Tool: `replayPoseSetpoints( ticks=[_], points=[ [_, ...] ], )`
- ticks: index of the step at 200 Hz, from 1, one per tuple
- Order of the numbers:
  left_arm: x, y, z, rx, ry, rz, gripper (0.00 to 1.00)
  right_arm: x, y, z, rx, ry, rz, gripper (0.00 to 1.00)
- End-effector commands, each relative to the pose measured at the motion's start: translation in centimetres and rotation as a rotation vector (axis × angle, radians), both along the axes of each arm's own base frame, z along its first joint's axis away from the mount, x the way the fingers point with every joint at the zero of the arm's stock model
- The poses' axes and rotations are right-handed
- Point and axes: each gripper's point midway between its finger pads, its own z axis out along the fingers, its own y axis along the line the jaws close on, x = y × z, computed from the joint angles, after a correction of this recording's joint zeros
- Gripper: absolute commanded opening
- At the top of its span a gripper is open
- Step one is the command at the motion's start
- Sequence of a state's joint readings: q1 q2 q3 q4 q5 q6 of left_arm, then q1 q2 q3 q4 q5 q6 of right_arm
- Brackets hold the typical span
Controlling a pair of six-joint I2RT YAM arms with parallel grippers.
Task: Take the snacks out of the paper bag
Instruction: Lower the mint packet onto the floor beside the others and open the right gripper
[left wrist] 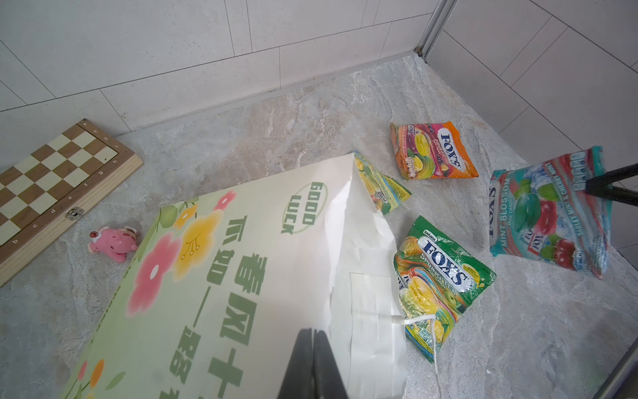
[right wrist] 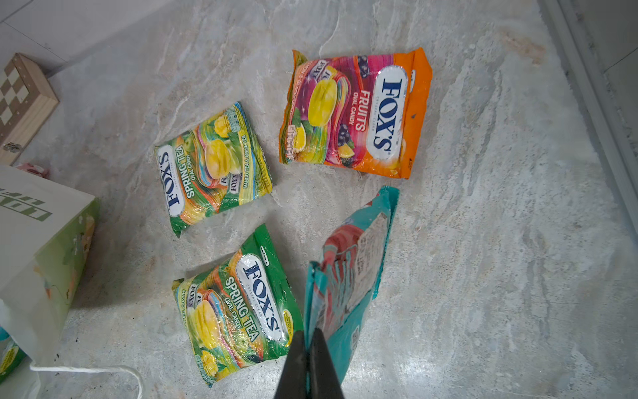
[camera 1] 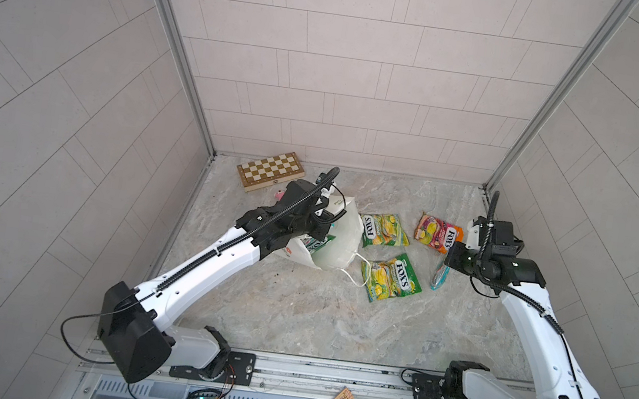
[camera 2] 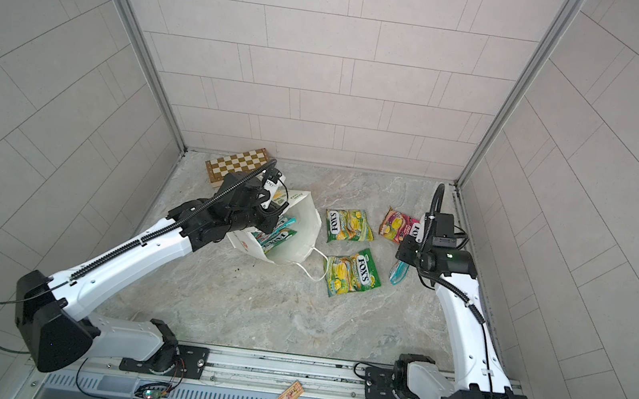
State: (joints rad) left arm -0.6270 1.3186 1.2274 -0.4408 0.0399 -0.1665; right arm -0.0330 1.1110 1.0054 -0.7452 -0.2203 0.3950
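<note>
The right hand (right wrist: pixel 312 340) is clenched on the top edge of a teal Mint Blossom packet (right wrist: pixel 348 286), which hangs over the table (right wrist: pixel 500 224) beside a Spring Tea packet (right wrist: pixel 238 311). The Fruits packet (right wrist: pixel 355 110) lies farther off. The left hand (left wrist: pixel 313 345) looks clenched on the wall of the tilted paper bag (left wrist: pixel 241 259), with more packets (camera 2: pixel 277 233) inside. The glossy film, pinched only at its edge, could slip. A pulled bag could tear, or its cord handle (left wrist: pixel 431 328) could drag the Spring Tea packet beneath it.

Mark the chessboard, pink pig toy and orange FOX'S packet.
chessboard (camera 1: pixel 271 172): in a top view, middle of the checkered face.
pink pig toy (left wrist: pixel 112 243): left wrist view, its body.
orange FOX'S packet (right wrist: pixel 355 114): right wrist view, centre of the front.
</note>
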Motion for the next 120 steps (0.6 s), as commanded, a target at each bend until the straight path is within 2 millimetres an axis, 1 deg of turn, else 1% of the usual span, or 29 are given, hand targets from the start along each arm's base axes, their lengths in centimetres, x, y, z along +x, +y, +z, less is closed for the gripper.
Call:
replayPoseSetpoints(
  ticks=[1, 11, 26, 42, 64, 81, 107, 113, 120],
  points=[
    [0.0, 0.3, 0.4, 0.005, 0.002, 0.013, 0.0, 1.8, 1.1, 1.1, 0.042, -0.081, 0.065, 0.0],
    [0.0, 0.3, 0.4, 0.007, 0.0, 0.015, 0.0, 2.1, 1.2, 0.7, 0.049, -0.072, 0.069, 0.0],
    [0.1, 0.3, 0.4, 0.008, -0.001, 0.013, 0.0, 2.2, 0.8, -0.1, 0.051, -0.049, 0.055, 0.0],
    [0.1, 0.3, 0.2, 0.01, 0.002, 0.012, 0.0, 2.1, 0.3, -1.4, 0.07, -0.009, 0.039, 0.0],
    [0.1, 0.2, 0.1, 0.012, 0.004, 0.012, 0.0, 1.6, -0.8, -3.3, 0.084, 0.048, -0.006, 0.0],
    [0.1, 0.2, 0.0, 0.011, 0.009, 0.011, 0.0, 1.1, -2.2, -4.5, 0.047, 0.091, -0.053, 0.0],
    [0.1, 0.2, -0.1, 0.012, 0.01, 0.011, 0.0, 0.6, -3.7, -5.3, -0.022, 0.126, -0.094, 0.0],
    [0.1, 0.2, -0.1, 0.012, 0.011, 0.012, 0.0, 0.6, -4.0, -5.4, -0.041, 0.135, -0.104, 0.04],
    [0.1, 0.2, 0.0, 0.012, 0.01, 0.012, 0.0, 0.4, -4.5, -5.5, -0.064, 0.145, -0.117, 0.06]
  ],
)
